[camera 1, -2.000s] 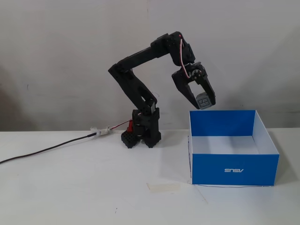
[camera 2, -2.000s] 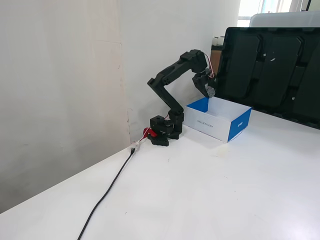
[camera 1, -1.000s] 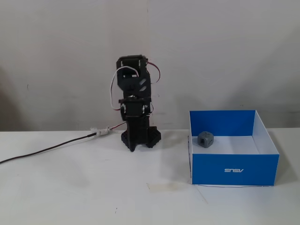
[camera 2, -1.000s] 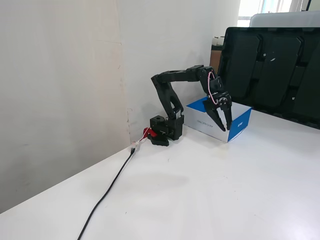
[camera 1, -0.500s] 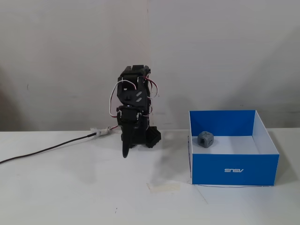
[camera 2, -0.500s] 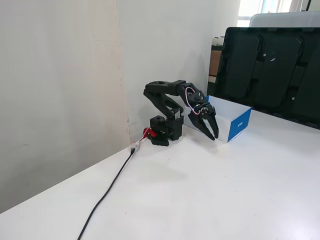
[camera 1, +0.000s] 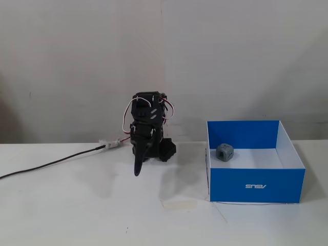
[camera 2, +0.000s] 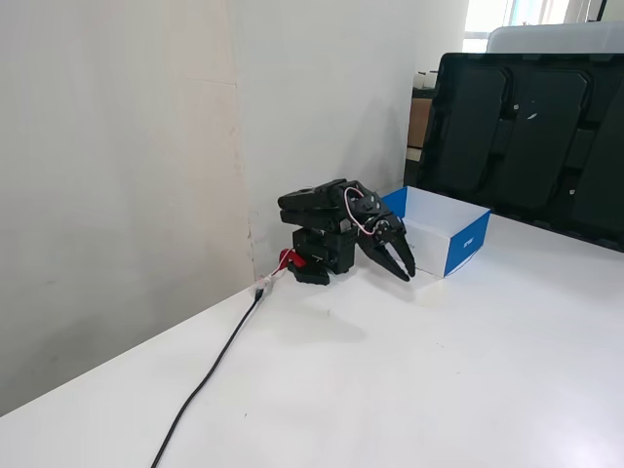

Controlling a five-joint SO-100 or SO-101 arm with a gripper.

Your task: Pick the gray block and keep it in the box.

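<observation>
The gray block (camera 1: 225,152) lies inside the box (camera 1: 254,185), near its back left corner in a fixed view. The box is blue with a white interior and stands on the white table to the right of the arm. My gripper (camera 1: 138,171) hangs folded down in front of the arm's base, well left of the box, shut and empty. In the other fixed view the gripper (camera 2: 402,271) points down just in front of the box (camera 2: 466,244). There the box wall hides the block.
A black cable (camera 1: 46,165) runs from the arm's base to the left along the table, and it also shows in the other fixed view (camera 2: 214,366). A piece of pale tape (camera 1: 179,204) lies on the table. Dark panels (camera 2: 526,136) stand behind the box.
</observation>
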